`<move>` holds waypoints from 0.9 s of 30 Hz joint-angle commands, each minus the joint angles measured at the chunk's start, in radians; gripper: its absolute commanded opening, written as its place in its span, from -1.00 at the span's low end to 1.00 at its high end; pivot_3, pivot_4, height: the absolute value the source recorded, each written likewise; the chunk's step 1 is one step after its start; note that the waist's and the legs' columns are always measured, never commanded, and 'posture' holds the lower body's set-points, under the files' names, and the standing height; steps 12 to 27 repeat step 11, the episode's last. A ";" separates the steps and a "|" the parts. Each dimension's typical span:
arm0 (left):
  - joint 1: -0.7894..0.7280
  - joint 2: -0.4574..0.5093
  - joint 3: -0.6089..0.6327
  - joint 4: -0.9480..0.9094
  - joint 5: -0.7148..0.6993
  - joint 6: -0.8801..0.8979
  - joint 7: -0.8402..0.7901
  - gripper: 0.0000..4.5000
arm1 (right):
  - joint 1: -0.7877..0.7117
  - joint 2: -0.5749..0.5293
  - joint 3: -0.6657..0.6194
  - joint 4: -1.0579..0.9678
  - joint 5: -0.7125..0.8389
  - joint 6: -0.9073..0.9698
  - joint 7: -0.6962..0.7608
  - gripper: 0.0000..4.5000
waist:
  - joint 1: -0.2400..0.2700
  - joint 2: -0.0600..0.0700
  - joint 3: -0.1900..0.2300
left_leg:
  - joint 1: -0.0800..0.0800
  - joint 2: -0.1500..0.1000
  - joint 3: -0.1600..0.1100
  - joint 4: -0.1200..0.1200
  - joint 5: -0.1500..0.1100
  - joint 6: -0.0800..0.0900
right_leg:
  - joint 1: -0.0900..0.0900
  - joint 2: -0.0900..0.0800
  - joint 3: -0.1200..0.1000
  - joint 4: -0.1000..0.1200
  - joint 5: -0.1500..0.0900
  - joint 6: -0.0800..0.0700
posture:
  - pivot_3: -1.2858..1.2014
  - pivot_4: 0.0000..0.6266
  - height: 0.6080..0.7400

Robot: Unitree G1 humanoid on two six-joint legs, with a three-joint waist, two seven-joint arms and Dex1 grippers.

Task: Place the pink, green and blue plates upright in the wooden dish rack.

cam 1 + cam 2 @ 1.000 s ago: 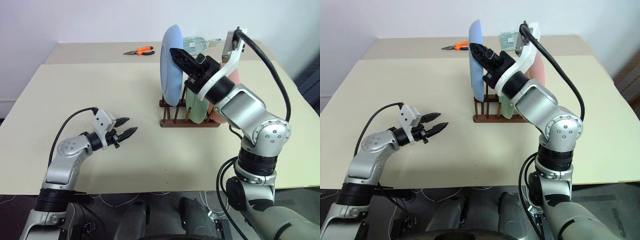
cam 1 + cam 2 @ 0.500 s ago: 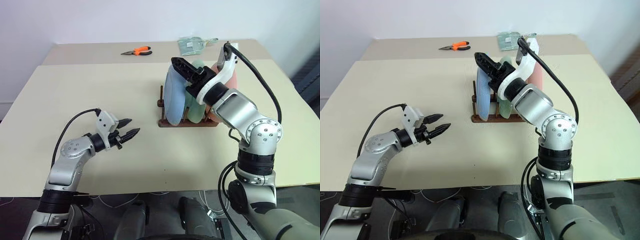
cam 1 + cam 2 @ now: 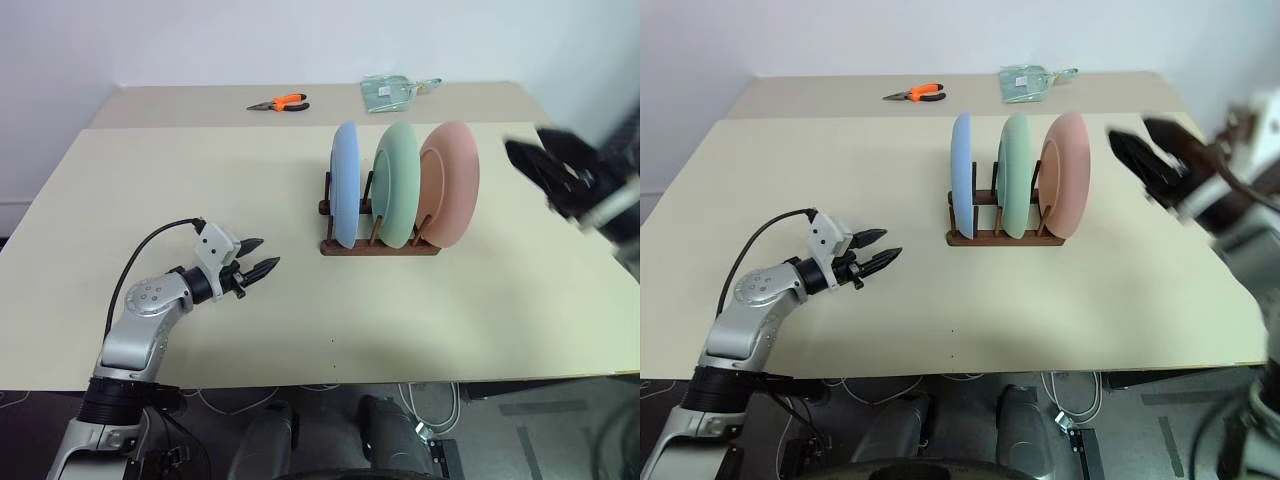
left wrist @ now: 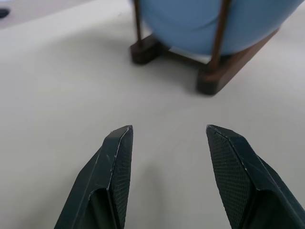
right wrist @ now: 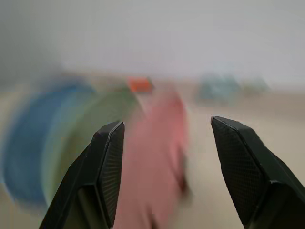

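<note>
The left gripper (image 3: 258, 257) sits at lower left of the head view, low over the table (image 3: 300, 320), fingers apart with nothing between them, pointing toward the rack (image 3: 380, 243); its wrist view shows the same open gap and the rack's foot beyond. At centre, the rack stands on the table with three plates upright in it, side by side: blue plate (image 3: 345, 198) on the picture's left, green plate (image 3: 398, 197) in the middle, pink plate (image 3: 450, 197) on the right. The right gripper (image 3: 545, 160) is at the right edge, blurred, apart from the pink plate, fingers spread and empty. At the far edge lie orange pliers (image 3: 279, 102) and a clear dustpan (image 3: 390, 91).
</note>
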 commanded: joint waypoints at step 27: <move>0.069 0.006 0.061 -0.072 -0.004 -0.026 0.042 0.11 | 0.059 0.061 0.256 0.187 -0.428 -0.305 0.228 0.30 | -0.012 0.002 0.001 | -0.001 0.000 0.001 0.001 0.000 -0.001 | -0.001 -0.001 0.001 0.000 0.000 0.000 | 0.03 -0.52 1.00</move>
